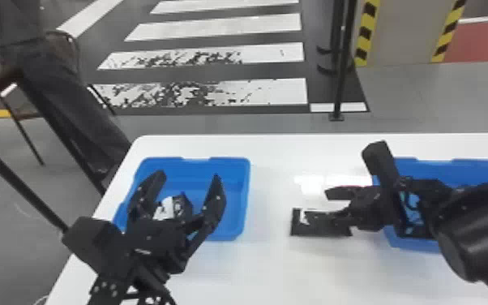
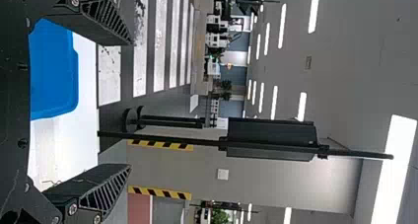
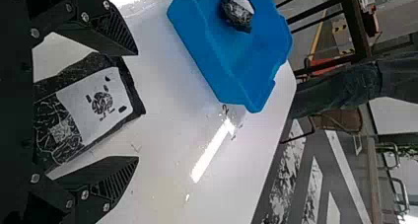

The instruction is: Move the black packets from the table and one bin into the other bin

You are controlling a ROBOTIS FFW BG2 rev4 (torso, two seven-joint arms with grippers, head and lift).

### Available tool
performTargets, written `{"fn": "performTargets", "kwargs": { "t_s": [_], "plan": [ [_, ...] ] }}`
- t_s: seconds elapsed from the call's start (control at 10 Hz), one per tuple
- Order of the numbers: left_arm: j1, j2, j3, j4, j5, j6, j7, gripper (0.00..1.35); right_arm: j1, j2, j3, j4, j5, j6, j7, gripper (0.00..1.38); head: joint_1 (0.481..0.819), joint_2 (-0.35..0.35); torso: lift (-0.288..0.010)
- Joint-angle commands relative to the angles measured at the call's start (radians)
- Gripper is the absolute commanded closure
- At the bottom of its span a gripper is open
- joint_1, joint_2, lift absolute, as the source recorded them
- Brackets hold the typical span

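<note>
A black packet (image 1: 308, 230) lies on the table (image 1: 271, 267) between the bins, the right gripper (image 1: 318, 205) at it with fingers wide apart. Near the table's far left corner, the left bin (image 1: 247, 194) holds another packet (image 1: 183, 205); the left gripper (image 1: 189, 177) is also spread wide.

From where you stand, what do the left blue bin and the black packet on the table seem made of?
The blue bin looks like smooth moulded plastic, with rounded corners. The black packet is probably glossy plastic film, by its creases and glints; foil is possible.
</note>
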Motion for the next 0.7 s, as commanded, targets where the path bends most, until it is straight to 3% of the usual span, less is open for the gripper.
{"fn": "performTargets", "kwargs": {
  "t_s": [0.0,0.4,0.5,0.6],
  "plan": [
    [-0.003,0.001,-0.005,0.003,0.0,0.011,0.0,0.15,-0.025,0.0,0.049,0.037,-0.007,0.002,0.003,0.29,0.695,0.177,-0.11],
    [-0.03,0.002,-0.026,0.016,-0.014,0.013,0.0,0.15,-0.108,0.004,0.147,0.177,-0.033,-0.047,0.003,0.33,0.695,0.188,-0.11],
    [-0.038,0.005,-0.036,0.025,-0.012,0.013,0.0,0.15,-0.113,0.006,0.153,0.207,-0.035,-0.049,-0.005,0.38,0.695,0.182,-0.11],
    [-0.042,0.005,-0.036,0.028,-0.012,0.008,0.0,0.15,-0.118,0.006,0.153,0.224,-0.035,-0.039,-0.009,0.55,0.695,0.172,-0.11]
  ]
}}
